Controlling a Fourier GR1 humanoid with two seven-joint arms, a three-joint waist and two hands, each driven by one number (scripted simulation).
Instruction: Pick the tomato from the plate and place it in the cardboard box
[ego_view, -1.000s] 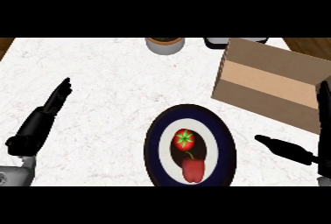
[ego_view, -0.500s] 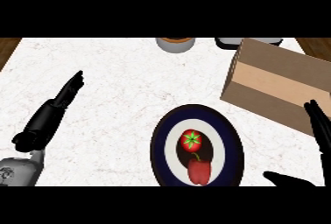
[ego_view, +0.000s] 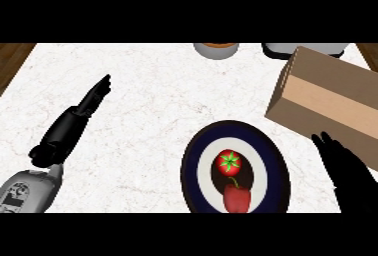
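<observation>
Right black robot hand (ego_view: 345, 172) comes in at the lower right of the head view, fingers straight and spread slightly apart, holding nothing. It lies just beside the right rim of a round plate with a dark blue border and white ring (ego_view: 193, 170), and just below the near edge of a brown cardboard box (ego_view: 328, 102). On the plate's dark centre sits a small red tomato with a green star-shaped stem (ego_view: 229, 161), and a red pepper with a thin green stalk (ego_view: 237, 197) lies just below it. At the left, the left black hand (ego_view: 81, 112) rests open, fingers straight and together, pointing up across the white marble counter (ego_view: 148, 90), well apart from the plate. At the counter's far edge stand 2 objects: 1 round and grey with a brown top (ego_view: 216, 49), 1 wide and light grey with a black base behind the box.
</observation>
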